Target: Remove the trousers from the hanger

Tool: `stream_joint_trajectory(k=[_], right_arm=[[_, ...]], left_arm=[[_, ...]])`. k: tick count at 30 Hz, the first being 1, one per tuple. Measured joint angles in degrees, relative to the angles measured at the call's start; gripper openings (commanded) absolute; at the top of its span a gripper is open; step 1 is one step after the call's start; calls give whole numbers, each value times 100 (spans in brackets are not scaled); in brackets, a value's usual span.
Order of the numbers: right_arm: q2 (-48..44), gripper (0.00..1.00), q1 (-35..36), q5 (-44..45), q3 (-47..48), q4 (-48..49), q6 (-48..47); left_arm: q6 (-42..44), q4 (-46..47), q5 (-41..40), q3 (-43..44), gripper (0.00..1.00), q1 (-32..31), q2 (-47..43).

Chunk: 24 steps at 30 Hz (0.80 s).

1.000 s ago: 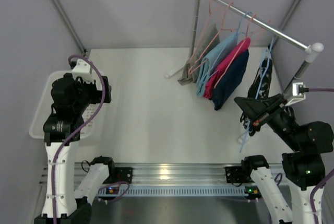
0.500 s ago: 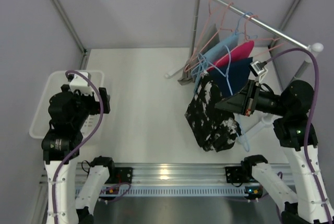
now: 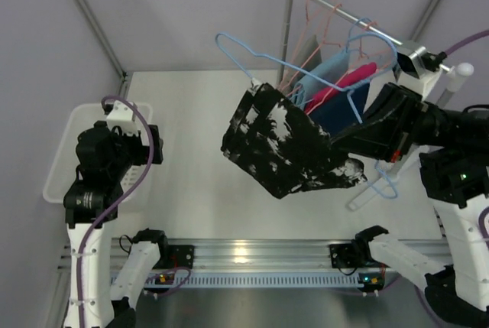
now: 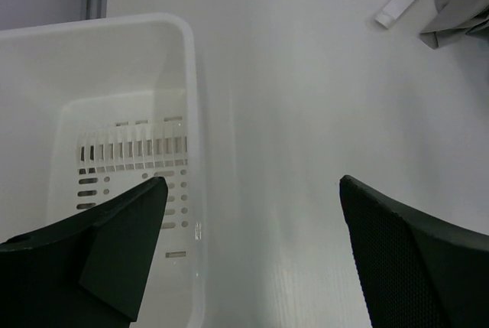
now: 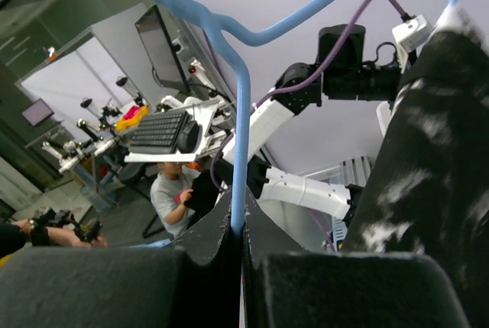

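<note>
Nearest the arm bases, the left jaws are seen spread wide with nothing between them, hanging over the bare worktop [image 4: 306, 76]. A white slotted basket [image 4: 187, 76] lies just to their left and nothing is seen in it.

On the other side, the right jaws are clenched on the thin wire of a light-blue hanger [image 5: 241, 137], as the right wrist view shows plainly. The hanger is held in the air, clear of the rail, with its hook pointing away beyond the jaws. The black speckled trousers [image 3: 286, 152] are draped over it and sag in a bunch just ahead and left of the right jaws, above the worktop and not touching it.

Beyond the right jaws, the clothes rail [image 3: 325, 1] carries further hangers. The magenta trousers [image 3: 348, 82] and the navy trousers [image 3: 340, 110] hang there side by side, with a pale blue garment [image 3: 328, 68] next to them.

The task is judged to be at an early stage. One loaded hanger is off the rail, but the black pair is not yet off its hanger. The cloth is yet to be pulled free, probably by the left jaws, which are well apart from it. The two pairs on the rail appear untouched.
</note>
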Motion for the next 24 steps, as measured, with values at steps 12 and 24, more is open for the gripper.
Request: stream_joint_trajectory(k=[12, 24], right_arm=[[2664, 0, 1224, 1250, 223, -767, -501], [4717, 0, 1547, 3075, 2474, -1641, -835]], left_arm=[[-144, -42, 437, 861, 99, 0, 216], [295, 494, 1060, 160, 98, -2, 31]])
